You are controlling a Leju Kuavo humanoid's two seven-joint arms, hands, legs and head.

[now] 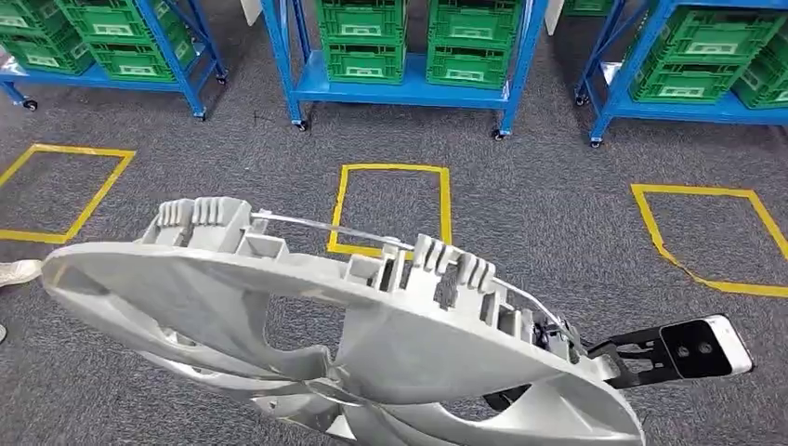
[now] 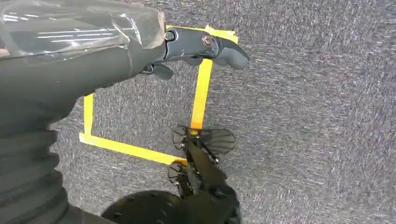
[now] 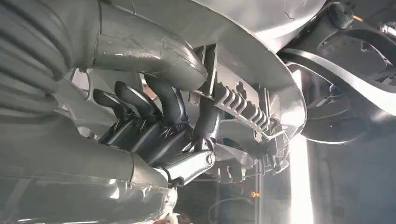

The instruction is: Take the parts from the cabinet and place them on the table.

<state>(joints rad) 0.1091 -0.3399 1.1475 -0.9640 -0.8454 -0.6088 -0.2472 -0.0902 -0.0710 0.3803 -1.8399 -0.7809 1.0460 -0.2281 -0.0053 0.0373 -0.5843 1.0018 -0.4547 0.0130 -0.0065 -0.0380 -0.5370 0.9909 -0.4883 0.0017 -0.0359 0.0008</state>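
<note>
A large silver wheel cover (image 1: 400, 353) with clips along its rim hangs tilted low in the head view, over the grey carpet. My right hand (image 3: 159, 126) grips its rim, with dark fingers curled over the ribbed edge of the wheel cover (image 3: 243, 51) and the thumb on the other face. In the head view the cover hides most of that hand, and the wrist camera (image 1: 706, 348) sticks out at the lower right. My left hand (image 2: 201, 46) hangs over the floor and holds nothing, with its fingers apart.
Blue wheeled racks (image 1: 409, 88) loaded with green crates (image 1: 362, 42) line the far side. Yellow tape squares (image 1: 390, 209) mark the grey carpet ahead, left and right. A pale object (image 1: 14, 271) lies at the left edge.
</note>
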